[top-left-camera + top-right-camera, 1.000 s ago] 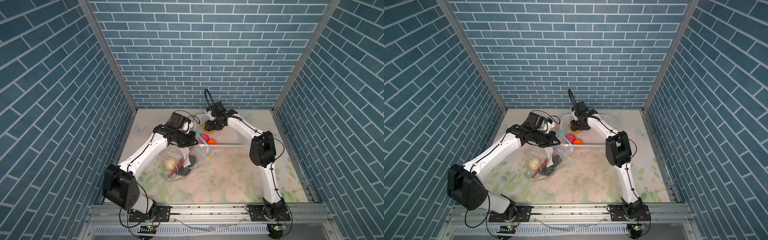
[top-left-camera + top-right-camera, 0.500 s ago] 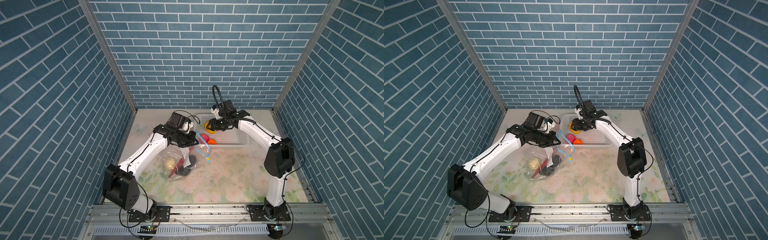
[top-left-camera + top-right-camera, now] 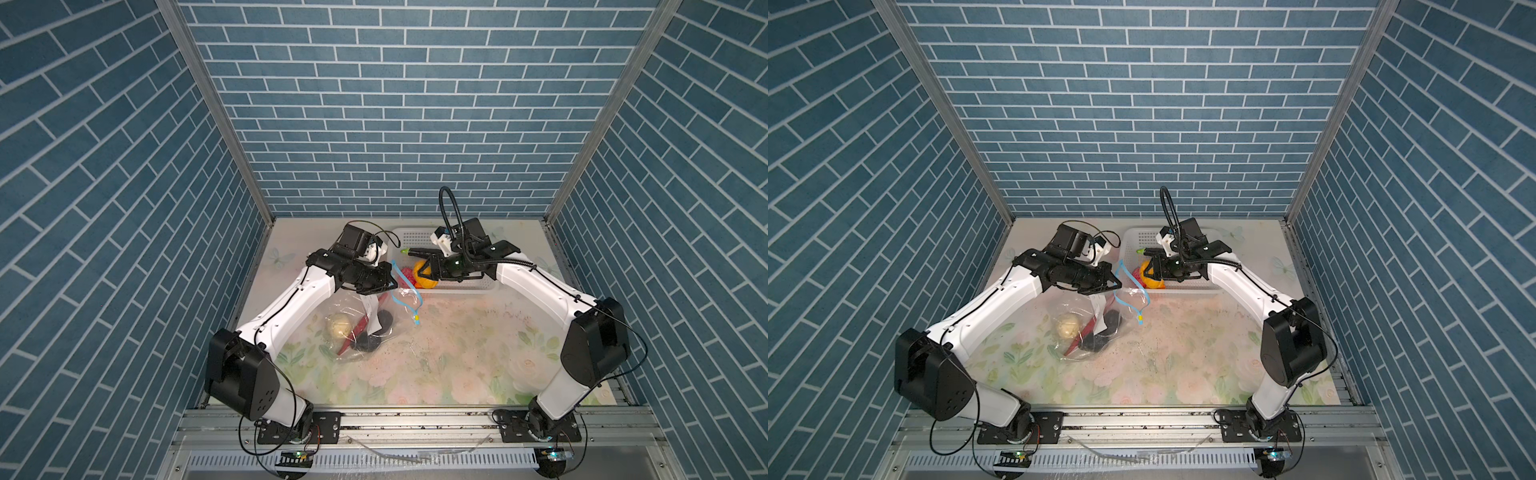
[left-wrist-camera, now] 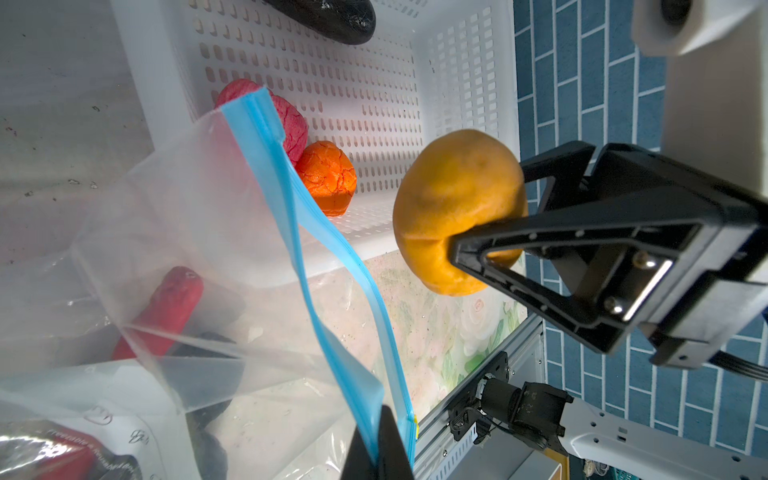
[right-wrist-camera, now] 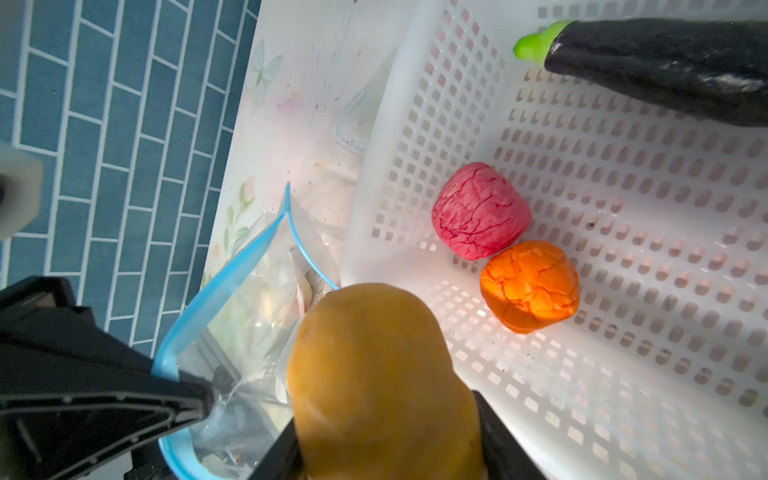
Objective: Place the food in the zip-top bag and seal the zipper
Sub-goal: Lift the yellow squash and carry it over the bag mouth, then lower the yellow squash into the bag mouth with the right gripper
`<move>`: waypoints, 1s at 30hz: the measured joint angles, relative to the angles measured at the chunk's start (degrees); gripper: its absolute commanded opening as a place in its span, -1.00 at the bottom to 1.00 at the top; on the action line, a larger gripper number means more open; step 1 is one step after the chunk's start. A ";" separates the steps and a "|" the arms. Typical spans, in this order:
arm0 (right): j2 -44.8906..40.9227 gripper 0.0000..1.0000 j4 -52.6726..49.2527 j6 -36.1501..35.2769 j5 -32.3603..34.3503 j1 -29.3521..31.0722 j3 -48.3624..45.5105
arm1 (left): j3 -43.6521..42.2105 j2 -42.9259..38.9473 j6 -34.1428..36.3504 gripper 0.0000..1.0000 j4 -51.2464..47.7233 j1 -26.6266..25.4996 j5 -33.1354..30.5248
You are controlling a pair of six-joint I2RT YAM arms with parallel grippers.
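The clear zip-top bag [image 3: 365, 324] lies left of centre with a cream ball [image 3: 338, 326], a red strip [image 3: 358, 332] and black ovals [image 3: 374, 341] inside. My left gripper [image 4: 376, 449] is shut on the blue zipper [image 4: 291, 195] and holds the bag's mouth up and open. My right gripper [image 5: 386, 453] holds a yellow-orange food piece [image 5: 374, 374], which hangs over the basket's near rim, right beside the bag's mouth [image 5: 249, 324]. In both top views the two grippers [image 3: 392, 286] [image 3: 1148, 272] stand close together.
The white perforated basket [image 5: 623, 374] at the back holds a pink ball [image 5: 480, 212], an orange piece [image 5: 530, 286] and a long black piece with a green tip [image 5: 665, 70]. The zipper's yellowish slider tab [image 3: 415, 321] hangs near the table. Brick walls close in three sides.
My right arm's elbow has swung out to the right, and its gripper has carried the yellow-orange piece a little nearer the bag's mouth. The left arm and the bag have stayed put.
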 measured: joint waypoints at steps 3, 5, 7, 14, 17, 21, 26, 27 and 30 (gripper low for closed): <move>-0.39 0.06 1.33 0.55 -1.27 0.50 -0.83 | 0.00 0.00 -0.20 -1.00 0.11 0.00 0.00; -0.42 0.07 1.95 0.87 -1.79 1.31 -1.14 | 0.00 0.00 -0.33 -1.00 0.17 0.00 0.00; -0.39 0.07 2.27 0.98 -2.19 2.23 -1.33 | 0.00 0.00 -0.44 -1.00 0.28 0.00 0.00; -0.37 0.07 3.61 1.29 -3.30 4.94 -2.01 | 0.00 -0.66 -0.63 -1.00 0.31 0.00 0.00; -0.15 0.07 4.24 1.44 -3.61 5.60 -2.01 | 0.00 -0.85 -0.70 -1.00 0.37 0.00 0.00; 0.83 0.07 4.96 1.46 -3.91 5.97 -2.01 | 0.00 -0.92 -0.83 -1.00 0.44 0.00 0.00; 2.62 0.07 5.62 1.46 -3.93 6.05 -2.01 | 0.00 -1.09 -0.85 -1.00 0.44 0.00 0.00; 2.91 0.08 5.66 1.46 -3.91 6.05 -2.01 | 0.00 -1.16 -0.85 -1.00 0.44 0.00 0.00; 3.65 0.08 5.66 1.46 -3.91 6.05 -2.01 | 0.00 -1.40 -0.85 -1.00 0.44 0.00 0.00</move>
